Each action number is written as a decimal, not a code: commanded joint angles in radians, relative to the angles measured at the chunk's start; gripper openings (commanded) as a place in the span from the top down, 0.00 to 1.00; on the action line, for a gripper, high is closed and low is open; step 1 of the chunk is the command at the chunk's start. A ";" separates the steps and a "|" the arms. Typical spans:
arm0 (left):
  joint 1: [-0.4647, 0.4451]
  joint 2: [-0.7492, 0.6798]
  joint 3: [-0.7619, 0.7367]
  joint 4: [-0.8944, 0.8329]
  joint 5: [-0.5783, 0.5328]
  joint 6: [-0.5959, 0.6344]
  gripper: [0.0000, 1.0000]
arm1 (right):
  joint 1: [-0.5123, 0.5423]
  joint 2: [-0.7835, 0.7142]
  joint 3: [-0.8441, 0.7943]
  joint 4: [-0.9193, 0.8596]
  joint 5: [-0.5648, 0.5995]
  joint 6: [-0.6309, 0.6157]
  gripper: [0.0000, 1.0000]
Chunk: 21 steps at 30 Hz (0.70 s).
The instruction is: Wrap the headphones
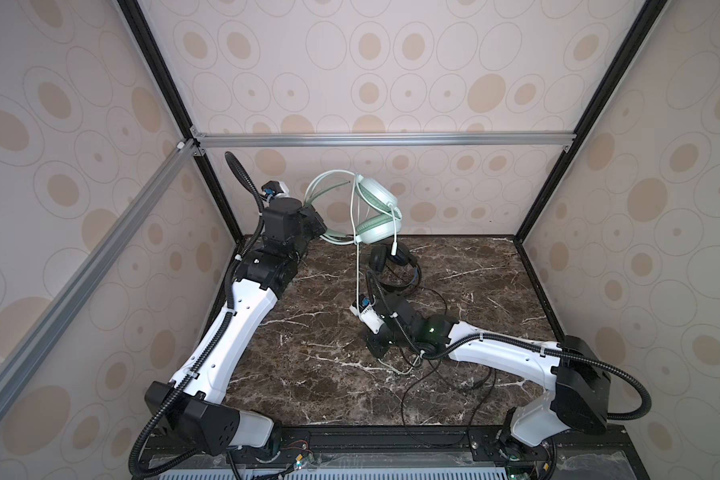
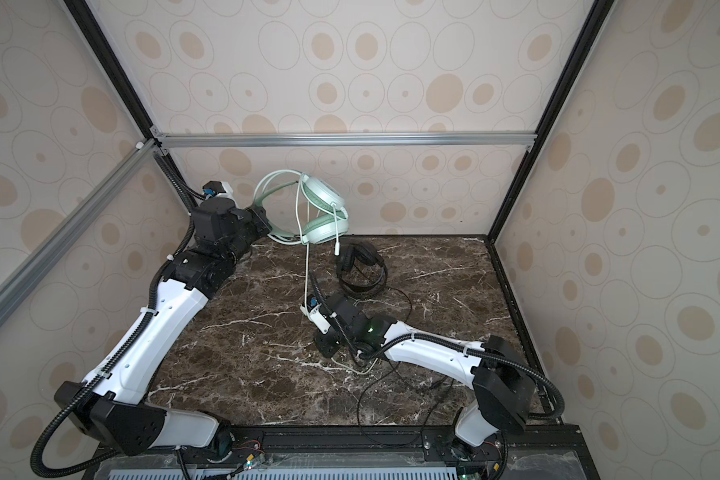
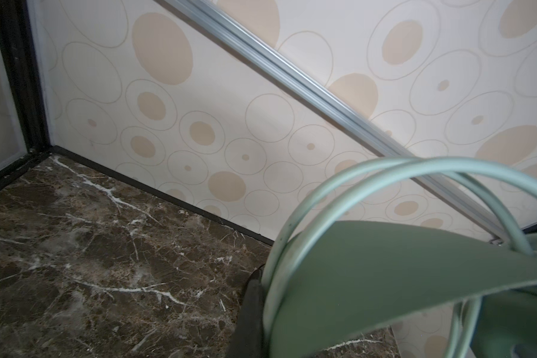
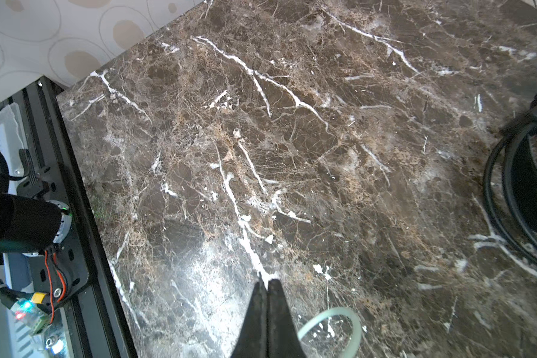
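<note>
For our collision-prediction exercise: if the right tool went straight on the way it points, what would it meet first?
Most likely the marble tabletop, just ahead of the right tool; nothing shows between them.

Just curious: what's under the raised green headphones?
Below the green headphones, their pale cable hangs toward the marble table, black headphones beside it. Its lower part is hidden behind the right arm.

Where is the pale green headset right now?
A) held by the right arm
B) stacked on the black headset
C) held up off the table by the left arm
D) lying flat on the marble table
C: the left tool grips the green headset by its band, and the ear cups hang above the table.
</note>
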State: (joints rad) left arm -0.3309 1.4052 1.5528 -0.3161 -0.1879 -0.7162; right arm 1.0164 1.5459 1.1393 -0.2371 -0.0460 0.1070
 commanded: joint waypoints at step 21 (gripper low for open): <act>0.018 -0.052 -0.245 0.154 -0.233 0.251 1.00 | 0.086 0.097 0.484 -0.500 0.160 -0.135 1.00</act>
State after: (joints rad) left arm -0.3210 1.3846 1.3174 -0.2741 -0.3111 -0.5190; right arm 1.0676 1.6394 1.5291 -0.6498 0.1028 0.0486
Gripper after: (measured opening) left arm 0.070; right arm 0.046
